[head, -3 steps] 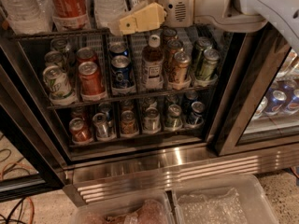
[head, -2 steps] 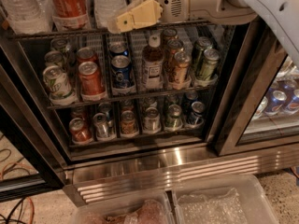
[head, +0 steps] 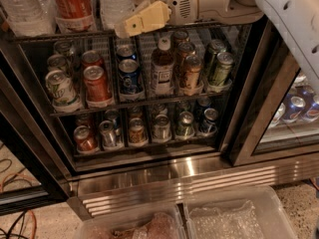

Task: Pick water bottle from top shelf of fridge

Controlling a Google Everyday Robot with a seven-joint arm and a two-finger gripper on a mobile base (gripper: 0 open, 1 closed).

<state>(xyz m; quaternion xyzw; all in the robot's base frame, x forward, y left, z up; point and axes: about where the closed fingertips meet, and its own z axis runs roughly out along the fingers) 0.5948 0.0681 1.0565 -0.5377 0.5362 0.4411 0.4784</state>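
The fridge [head: 164, 180] stands open in the camera view. On its top shelf [head: 60, 35] a clear ribbed water bottle [head: 113, 4] stands right of a red-labelled cola bottle [head: 74, 4]. Another clear water bottle [head: 22, 9] stands at the far left. All three are cut off by the top edge. My gripper [head: 128, 13], with pale yellow fingers [head: 144, 19] on a white wrist, is at the top shelf's front edge. It is open, just right of the middle water bottle, with the lower finger in front of the bottle's base.
Two lower wire racks hold several cans and a small brown bottle with a white cap [head: 162, 66]. A neighbouring glass-fronted unit with blue cans [head: 296, 108] stands to the right. Two clear plastic bins [head: 234, 215] sit on the floor in front. Cables [head: 15, 178] lie at left.
The gripper has moved a little left, at the top shelf's edge beside the water bottle.
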